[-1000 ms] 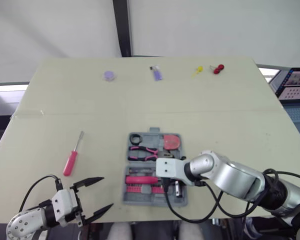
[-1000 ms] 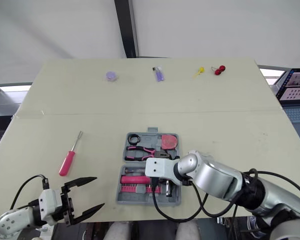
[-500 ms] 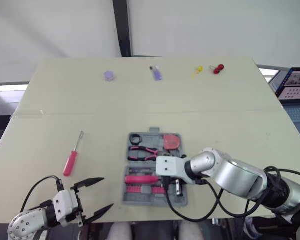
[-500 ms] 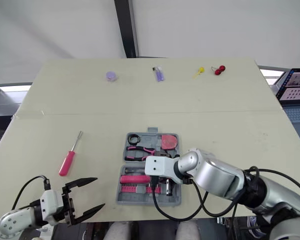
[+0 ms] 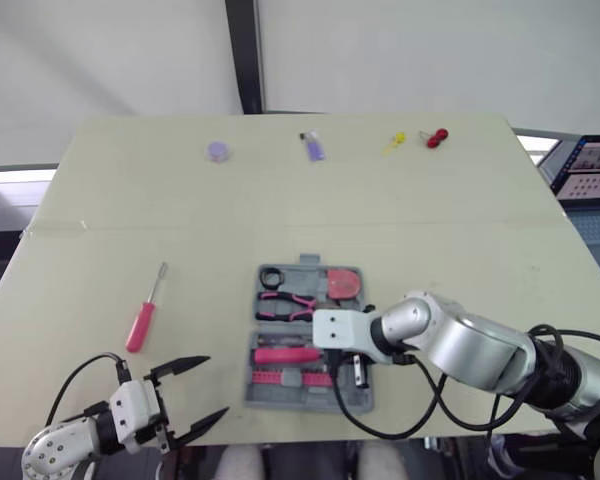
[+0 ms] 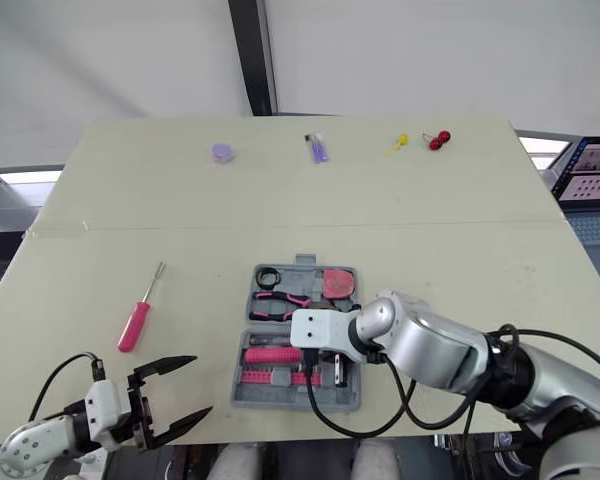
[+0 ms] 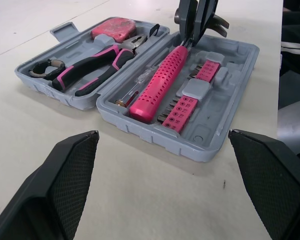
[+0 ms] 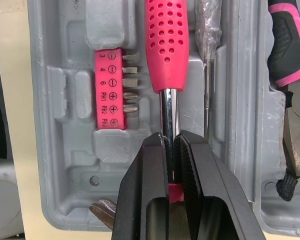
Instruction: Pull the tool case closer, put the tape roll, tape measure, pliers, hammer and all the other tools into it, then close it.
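Well, I'm getting near the end: the tool case (image 7: 229,95) is sitting open by the table's (image 5: 130,220) near edge, with the tape roll (image 5: 271,277), tape measure (image 7: 113,28) and pliers (image 7: 92,65) lying in its far half. My right hand (image 8: 170,145) is reaching in from the right, clamping the steel shaft of the hammer (image 8: 166,40) in the near half. The screwdriver (image 5: 142,322) is waiting on the table, my left hand (image 5: 215,385) hovering open nearer me, and closing is left.

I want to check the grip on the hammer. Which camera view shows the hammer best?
The right wrist view: the right gripper is shut on the hammer at its metal shaft. The left wrist view shows its whole pink handle from the side. In the eye views the gripper hides its head.
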You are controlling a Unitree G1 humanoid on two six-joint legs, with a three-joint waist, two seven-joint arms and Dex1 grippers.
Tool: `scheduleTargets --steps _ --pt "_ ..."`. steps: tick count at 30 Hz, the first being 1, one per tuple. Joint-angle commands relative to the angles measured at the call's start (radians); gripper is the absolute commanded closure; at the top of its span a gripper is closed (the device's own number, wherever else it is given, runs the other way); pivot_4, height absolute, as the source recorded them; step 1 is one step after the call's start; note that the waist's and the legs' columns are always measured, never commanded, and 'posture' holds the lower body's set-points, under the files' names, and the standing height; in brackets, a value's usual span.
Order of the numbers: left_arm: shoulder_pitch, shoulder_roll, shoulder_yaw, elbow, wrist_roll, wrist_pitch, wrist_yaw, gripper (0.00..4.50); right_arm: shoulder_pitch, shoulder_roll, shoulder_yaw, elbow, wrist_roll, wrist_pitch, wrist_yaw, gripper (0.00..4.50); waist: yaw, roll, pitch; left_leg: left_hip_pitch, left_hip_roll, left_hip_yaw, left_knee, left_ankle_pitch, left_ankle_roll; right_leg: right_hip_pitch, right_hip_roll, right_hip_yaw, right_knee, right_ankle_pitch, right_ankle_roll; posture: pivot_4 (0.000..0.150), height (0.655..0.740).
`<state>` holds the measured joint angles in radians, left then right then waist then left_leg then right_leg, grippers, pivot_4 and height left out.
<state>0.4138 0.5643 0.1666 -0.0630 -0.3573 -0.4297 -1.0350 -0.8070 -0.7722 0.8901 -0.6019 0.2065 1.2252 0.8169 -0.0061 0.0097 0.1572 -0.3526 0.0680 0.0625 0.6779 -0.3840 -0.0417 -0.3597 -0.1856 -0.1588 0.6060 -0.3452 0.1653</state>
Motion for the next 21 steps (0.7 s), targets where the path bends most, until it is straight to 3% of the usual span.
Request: scheduleTargets --steps 1,21 --pt "0.004 -0.008 -0.005 0.004 -0.001 -0.023 0.006 0.0 -0.022 0.011 -0.005 -0.035 0.002 0.015 0.009 4.43 0.0 0.0 0.0 0.0 0.0 0.0 0.0 0.0 0.0 0.0 0.0 0.0 0.0 0.0 0.0 0.15 0.74" --pt "0.008 -0.009 -0.012 0.032 0.0 -0.048 0.005 0.0 -0.006 0.042 -0.014 -0.027 0.007 0.028 -0.01 4.43 -0.001 0.0 0.0 0.0 0.0 0.0 0.0 0.0 0.0 0.0 0.0 0.0 0.0 0.0 0.0 0.15 0.74"
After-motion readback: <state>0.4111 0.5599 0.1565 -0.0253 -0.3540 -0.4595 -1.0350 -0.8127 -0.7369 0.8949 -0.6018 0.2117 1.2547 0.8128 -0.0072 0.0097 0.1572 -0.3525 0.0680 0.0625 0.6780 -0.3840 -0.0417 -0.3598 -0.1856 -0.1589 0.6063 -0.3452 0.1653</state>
